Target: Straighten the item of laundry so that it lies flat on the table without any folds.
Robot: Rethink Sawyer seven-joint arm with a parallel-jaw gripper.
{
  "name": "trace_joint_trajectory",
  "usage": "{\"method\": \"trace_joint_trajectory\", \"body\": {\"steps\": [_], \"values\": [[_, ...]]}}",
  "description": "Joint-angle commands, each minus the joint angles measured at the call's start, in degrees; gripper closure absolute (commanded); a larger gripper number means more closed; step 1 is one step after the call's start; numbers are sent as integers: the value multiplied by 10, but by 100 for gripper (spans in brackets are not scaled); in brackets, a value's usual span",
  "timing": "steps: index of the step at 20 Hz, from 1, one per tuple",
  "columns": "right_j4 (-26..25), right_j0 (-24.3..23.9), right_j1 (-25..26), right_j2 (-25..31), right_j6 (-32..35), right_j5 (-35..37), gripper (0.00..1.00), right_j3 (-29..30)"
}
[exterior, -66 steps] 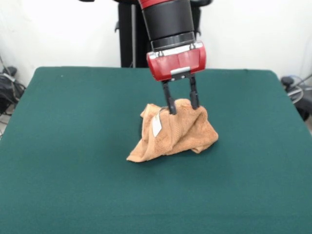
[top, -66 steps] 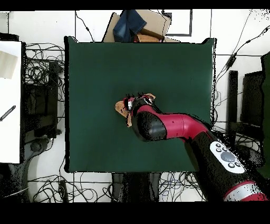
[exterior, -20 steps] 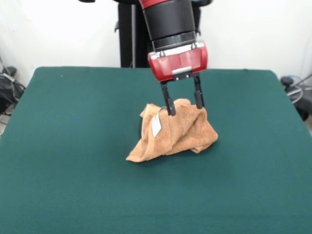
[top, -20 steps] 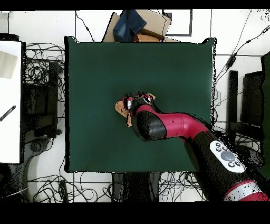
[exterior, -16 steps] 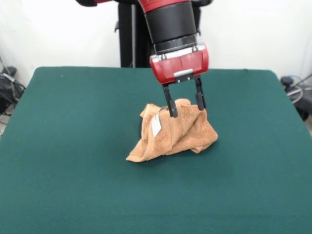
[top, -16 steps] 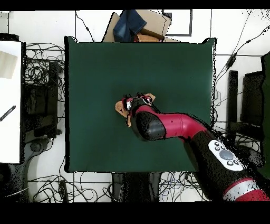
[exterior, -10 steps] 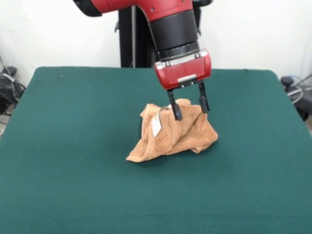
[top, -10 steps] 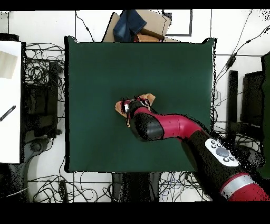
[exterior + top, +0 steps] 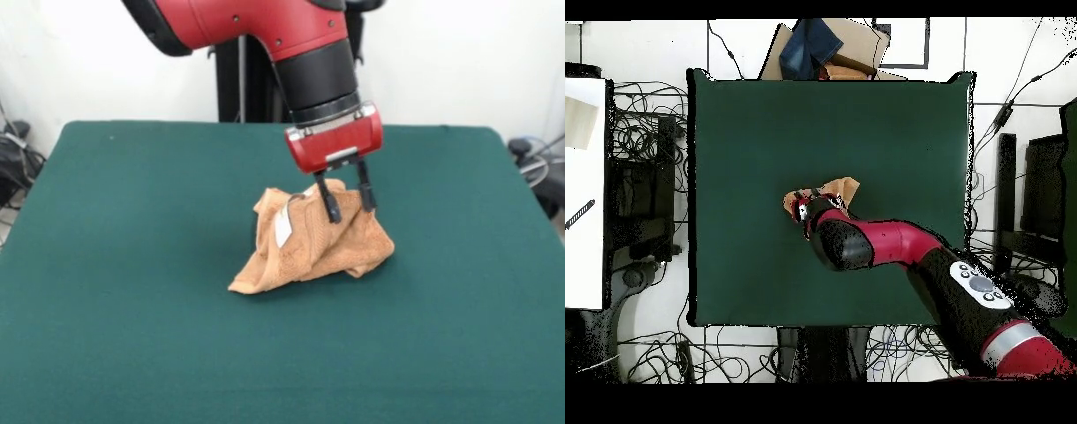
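You have the towel [image 9: 311,237] heaped in a crumpled mound near the middle of the table [image 9: 132,336], its white label [image 9: 283,228] facing the front camera on the left slope. The gripper [image 9: 345,204] hangs tilted at the crest of the heap with its fingers [image 9: 330,205] parted, the tips at or just above the top fold and closed on nothing that I can see. Treat the cloth as light, soft and limp: it will sag and drag rather than hold any shape, and terry pile should cling to the felt top rather than slide. A pinch at the peak would likely gather several layers at once. Go instead for a free edge or corner, such as the low point [image 9: 240,284] at the front left, and draw it outward so the folds open.
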Motion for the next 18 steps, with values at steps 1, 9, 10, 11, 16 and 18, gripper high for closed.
{"method": "trace_joint_trajectory", "body": {"steps": [1, 9, 10, 11, 16, 18], "values": [[-45, -10, 18, 28, 35, -29, 100, 6], [-39, -4, 14, 29, 36, -6, 100, 0], [-36, -4, 13, 30, 35, 0, 100, -2], [-36, -5, 14, 31, 35, 2, 100, -2], [-30, -2, 7, 31, 40, 3, 100, 3], [-29, 2, 3, 25, 46, -2, 100, 7]]}}
